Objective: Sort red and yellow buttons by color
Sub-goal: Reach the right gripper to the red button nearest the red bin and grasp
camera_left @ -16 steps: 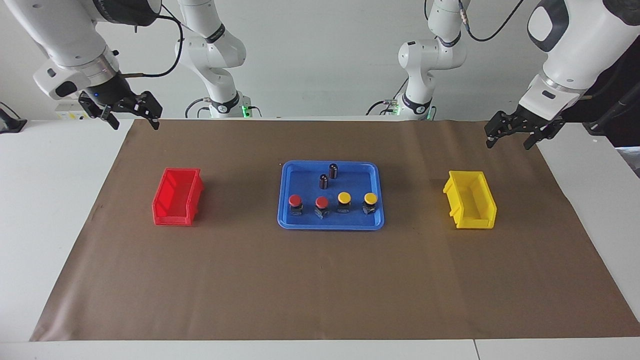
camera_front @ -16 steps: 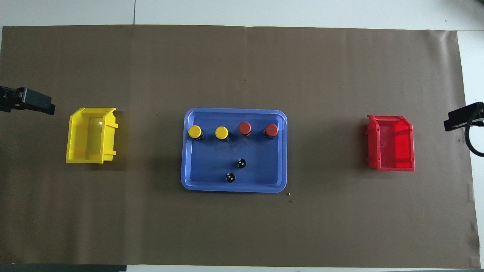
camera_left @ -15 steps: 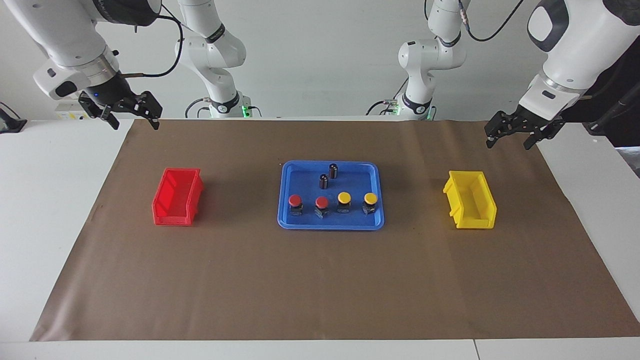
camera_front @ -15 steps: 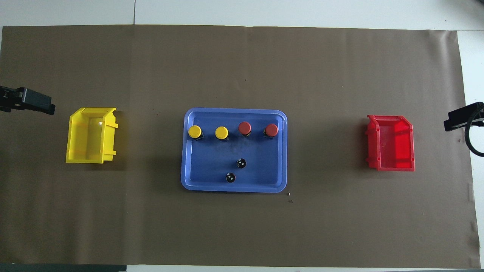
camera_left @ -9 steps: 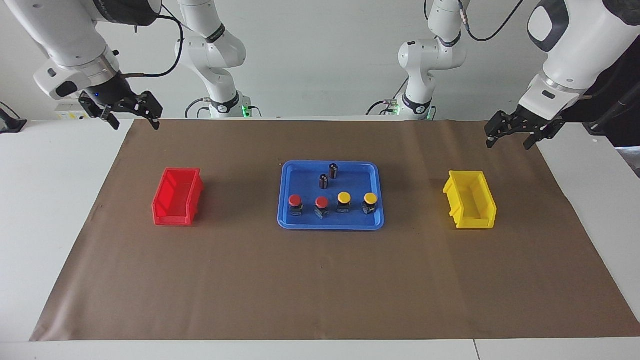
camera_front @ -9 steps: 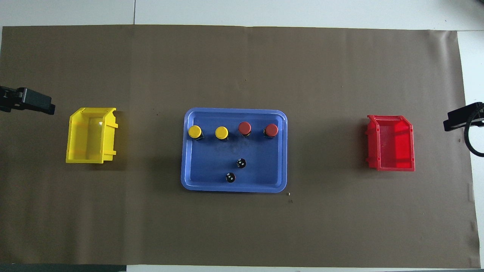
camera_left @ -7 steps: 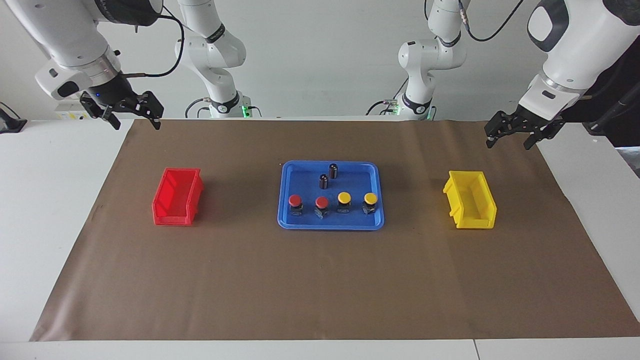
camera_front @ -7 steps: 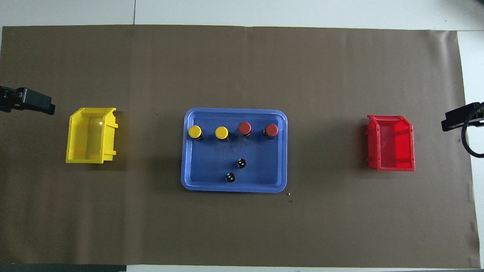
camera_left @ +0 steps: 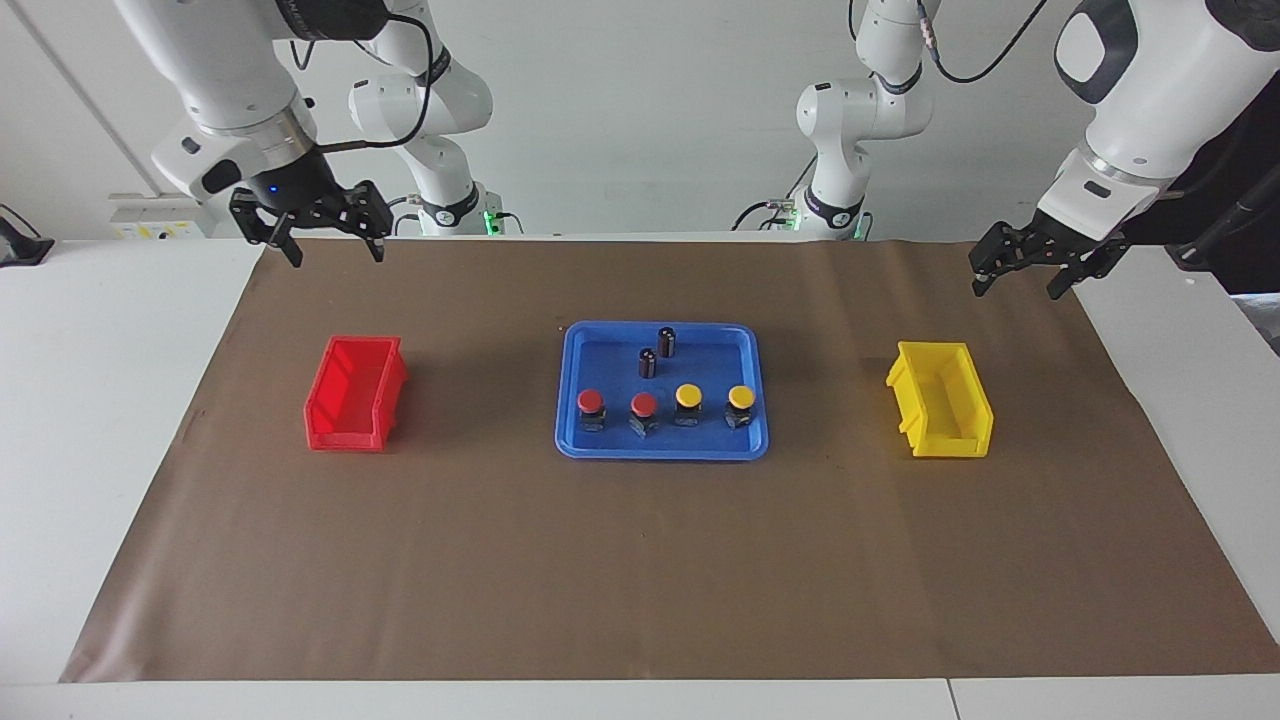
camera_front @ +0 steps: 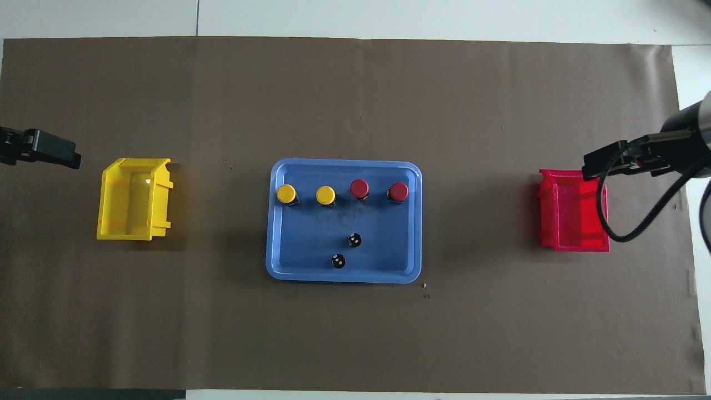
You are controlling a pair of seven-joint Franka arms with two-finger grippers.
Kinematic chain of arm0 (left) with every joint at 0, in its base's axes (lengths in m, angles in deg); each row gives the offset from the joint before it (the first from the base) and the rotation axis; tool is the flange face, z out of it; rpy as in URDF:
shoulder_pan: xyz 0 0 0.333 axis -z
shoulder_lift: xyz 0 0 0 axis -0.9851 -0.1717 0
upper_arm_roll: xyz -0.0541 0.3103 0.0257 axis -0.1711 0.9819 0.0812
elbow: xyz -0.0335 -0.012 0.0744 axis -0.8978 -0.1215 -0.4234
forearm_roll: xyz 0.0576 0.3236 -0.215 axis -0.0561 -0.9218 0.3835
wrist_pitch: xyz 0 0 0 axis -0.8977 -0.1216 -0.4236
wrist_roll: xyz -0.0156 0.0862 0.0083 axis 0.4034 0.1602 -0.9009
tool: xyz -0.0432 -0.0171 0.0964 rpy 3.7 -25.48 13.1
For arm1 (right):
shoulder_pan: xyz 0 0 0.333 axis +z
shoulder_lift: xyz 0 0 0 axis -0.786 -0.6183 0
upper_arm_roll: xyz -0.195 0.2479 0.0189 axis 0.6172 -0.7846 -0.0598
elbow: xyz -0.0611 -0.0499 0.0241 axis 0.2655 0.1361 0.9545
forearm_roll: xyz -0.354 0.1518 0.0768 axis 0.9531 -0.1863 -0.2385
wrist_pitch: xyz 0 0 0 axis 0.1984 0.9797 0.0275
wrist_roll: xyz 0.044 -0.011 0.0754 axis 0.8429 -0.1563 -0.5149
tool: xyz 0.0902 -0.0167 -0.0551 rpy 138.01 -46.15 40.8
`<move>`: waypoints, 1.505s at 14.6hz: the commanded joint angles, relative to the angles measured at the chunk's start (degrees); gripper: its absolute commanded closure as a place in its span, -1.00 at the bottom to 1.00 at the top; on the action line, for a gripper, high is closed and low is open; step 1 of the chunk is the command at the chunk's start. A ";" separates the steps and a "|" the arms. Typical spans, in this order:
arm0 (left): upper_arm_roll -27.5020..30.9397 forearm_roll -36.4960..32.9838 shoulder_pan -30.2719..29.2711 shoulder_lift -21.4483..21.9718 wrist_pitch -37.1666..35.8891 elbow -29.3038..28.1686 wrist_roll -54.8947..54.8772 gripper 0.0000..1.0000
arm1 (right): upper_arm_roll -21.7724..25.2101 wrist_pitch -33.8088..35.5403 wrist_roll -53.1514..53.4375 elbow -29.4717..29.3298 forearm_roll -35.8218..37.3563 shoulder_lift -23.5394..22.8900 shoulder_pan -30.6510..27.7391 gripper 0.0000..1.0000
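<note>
Two red buttons (camera_left: 591,402) (camera_left: 643,404) and two yellow buttons (camera_left: 688,396) (camera_left: 741,397) stand in a row in the blue tray (camera_left: 660,455). They also show in the overhead view, red (camera_front: 359,188) (camera_front: 399,191) and yellow (camera_front: 286,193) (camera_front: 325,195). My right gripper (camera_left: 337,258) is open and empty, raised over the brown mat near the red bin (camera_left: 355,395). My left gripper (camera_left: 1015,290) is open and empty. It waits raised near the yellow bin (camera_left: 940,400).
Two dark cylinders with small pale marks on top stand in the tray, nearer to the robots than the buttons. The red bin (camera_front: 575,211) and the yellow bin (camera_front: 133,200) are empty. A black cable (camera_front: 639,230) hangs from the right arm over the red bin.
My right gripper has moved from the table's end toward the middle and is now over the mat by the red bin. The left arm and the buttons have not moved.
</note>
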State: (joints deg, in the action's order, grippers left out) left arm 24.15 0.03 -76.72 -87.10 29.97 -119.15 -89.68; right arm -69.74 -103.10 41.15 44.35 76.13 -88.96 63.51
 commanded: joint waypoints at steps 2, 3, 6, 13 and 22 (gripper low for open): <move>-0.16 0.66 -0.58 1.67 -0.41 -1.74 -0.96 -1.00 | 0.10 -10.64 13.41 -3.61 -1.19 -11.48 10.69 -1.00; -0.16 0.66 -0.58 1.67 -0.41 -1.74 -0.96 -1.00 | 0.10 -16.43 16.76 -2.21 -1.45 -12.98 12.72 -1.00; -0.16 0.66 -0.58 1.67 -0.41 -1.74 -0.96 -1.00 | 0.10 -27.18 20.74 5.95 -1.37 -14.66 16.33 -1.00; -0.16 0.66 -0.58 1.67 -0.41 -1.74 -0.96 -1.00 | 0.10 -39.94 21.45 21.87 -0.67 -12.29 19.24 -1.00; -0.16 0.66 -0.58 1.67 -0.41 -1.74 -0.96 -1.00 | 0.19 -44.17 21.19 23.46 -0.58 -14.75 19.86 -0.57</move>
State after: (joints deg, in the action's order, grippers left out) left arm 24.15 0.02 -76.72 -87.10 29.95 -119.15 -89.68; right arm -69.93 -145.80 62.31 66.91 75.84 -103.77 83.10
